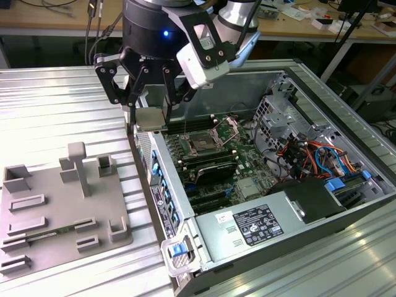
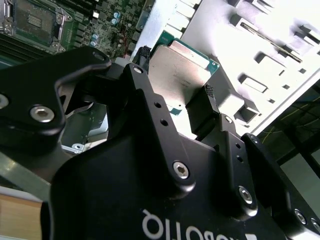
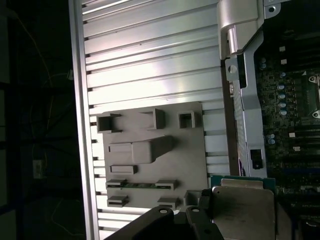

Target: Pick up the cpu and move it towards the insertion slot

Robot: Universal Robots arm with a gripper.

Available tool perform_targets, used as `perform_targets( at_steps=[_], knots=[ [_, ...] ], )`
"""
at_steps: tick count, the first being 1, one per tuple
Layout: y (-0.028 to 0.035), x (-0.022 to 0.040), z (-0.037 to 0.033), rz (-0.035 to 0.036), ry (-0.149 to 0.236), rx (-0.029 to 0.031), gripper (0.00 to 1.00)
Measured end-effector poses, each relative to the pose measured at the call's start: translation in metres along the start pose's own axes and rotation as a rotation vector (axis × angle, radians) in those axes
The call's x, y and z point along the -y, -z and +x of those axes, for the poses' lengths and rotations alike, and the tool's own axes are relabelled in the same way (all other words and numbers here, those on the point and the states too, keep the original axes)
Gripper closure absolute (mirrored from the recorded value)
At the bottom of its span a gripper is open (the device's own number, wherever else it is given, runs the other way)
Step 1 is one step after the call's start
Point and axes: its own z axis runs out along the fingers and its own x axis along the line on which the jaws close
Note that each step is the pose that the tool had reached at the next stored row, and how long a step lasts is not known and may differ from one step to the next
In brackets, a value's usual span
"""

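Note:
The cpu (image 1: 149,118), a flat square chip with a pale metal top, hangs in the air over the left wall of the open computer case. My gripper (image 1: 147,119) is shut on the cpu (image 2: 181,70), its black fingers (image 2: 209,95) pressing two opposite edges. The cpu (image 3: 245,211) also appears in the first wrist view, with green edging. The insertion slot (image 1: 204,143), a dark square socket in a silvery frame with its lever raised, lies on the green board inside the case, lower and toward the exterior view's right of the chip. The slot (image 2: 34,20) appears in the second wrist view too.
A grey tray (image 1: 43,235) with raised grey blocks lies on the ribbed metal table (image 1: 62,111) at the exterior view's left. The open case (image 1: 309,80) holds long black memory slots (image 1: 213,170), cables and a power supply (image 1: 260,226). Benches stand behind.

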Motion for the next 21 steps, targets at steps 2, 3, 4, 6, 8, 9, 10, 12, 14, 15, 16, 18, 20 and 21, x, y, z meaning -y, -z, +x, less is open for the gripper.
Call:
perform_targets(
  at_steps=[2, 3, 4, 6, 8, 9, 10, 12, 14, 15, 16, 18, 20, 21],
  knots=[
    [0.0, -0.0001, -0.001, 0.0003, 0.0, 0.0, 0.45],
    [0.0, -0.0001, -0.0014, 0.0003, 0.0, 0.0, 0.45],
    [0.0, -0.0001, -0.0018, 0.0005, 0.0, 0.0, 0.45],
    [0.0, -0.0002, -0.0026, 0.0007, 0.0, 0.0, 0.45],
    [-0.0001, -0.0002, -0.0034, 0.0009, 0.0, 0.0001, 0.45],
    [-0.0001, -0.0003, -0.0038, 0.0011, 0.0, 0.0001, 0.45],
    [-0.0001, -0.0003, -0.0042, 0.0014, 0.0, 0.0, 0.45],
    [-0.0002, -0.0003, -0.0049, 0.0015, 0.0, 0.0001, 0.45],
    [-0.0002, -0.0004, -0.006, 0.002, 0.0, 0.0, 0.45],
    [-0.0002, -0.0005, -0.0067, 0.0025, 0.0, 0.0002, 0.45],
    [-0.0003, -0.0006, -0.0074, 0.003, 0.0, 0.0002, 0.45],
    [-0.0004, -0.0007, -0.01, 0.0031, 0.0, 0.0001, 0.45],
    [-0.0008, -0.0009, -0.0131, 0.0035, 0.0, 0.0002, 0.45],
    [-0.001, -0.001, -0.0146, 0.0037, 0.0, 0.0002, 0.45]
  ],
)
